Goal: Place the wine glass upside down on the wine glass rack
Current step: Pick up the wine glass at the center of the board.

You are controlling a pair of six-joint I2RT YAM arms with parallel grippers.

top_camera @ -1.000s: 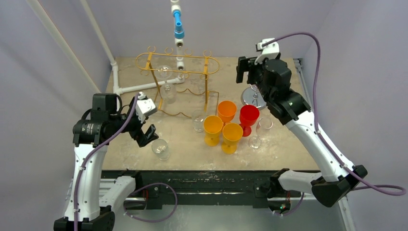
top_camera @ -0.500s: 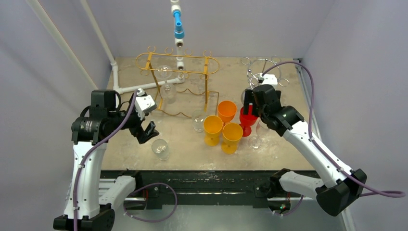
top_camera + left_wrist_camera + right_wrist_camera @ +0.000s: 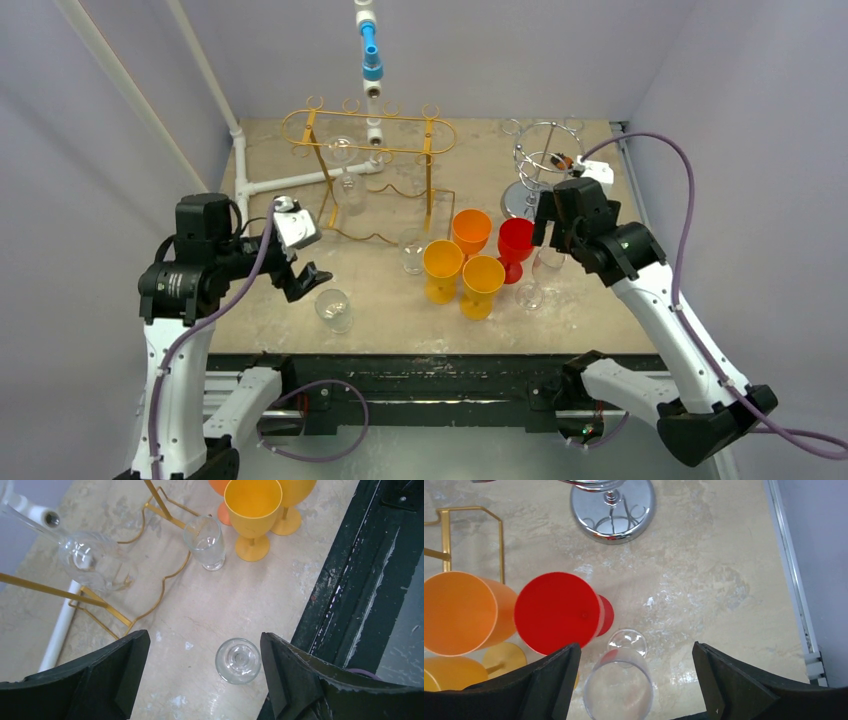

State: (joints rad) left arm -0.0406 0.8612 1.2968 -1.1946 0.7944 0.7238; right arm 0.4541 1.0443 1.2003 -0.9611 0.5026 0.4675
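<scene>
A clear wine glass (image 3: pixel 542 272) stands upright right of the red goblet (image 3: pixel 517 245). My right gripper (image 3: pixel 556 212) hovers over it, open and empty. In the right wrist view the glass (image 3: pixel 618 687) sits between the spread fingers of that gripper (image 3: pixel 635 649). A second clear glass (image 3: pixel 335 309) stands near the front edge. My left gripper (image 3: pixel 304 276) is open above it, and the glass (image 3: pixel 238 660) shows near the right finger of that gripper (image 3: pixel 204 636). The gold wine glass rack (image 3: pixel 370 128) stands at the back left with a clear glass (image 3: pixel 348 188) hanging upside down.
Two yellow goblets (image 3: pixel 462 272) and an orange one (image 3: pixel 471 232) cluster mid-table, with another clear glass (image 3: pixel 412 251) beside the gold rack's base. A silver round rack (image 3: pixel 545 165) stands at the back right. A white pipe (image 3: pixel 290 180) lies at the left; the black front rail (image 3: pixel 350 580) runs along the front edge.
My right arm swung from up by the silver rack down and forward to over the clear glass beside the red goblet. My left arm drifted slightly up and stayed open.
</scene>
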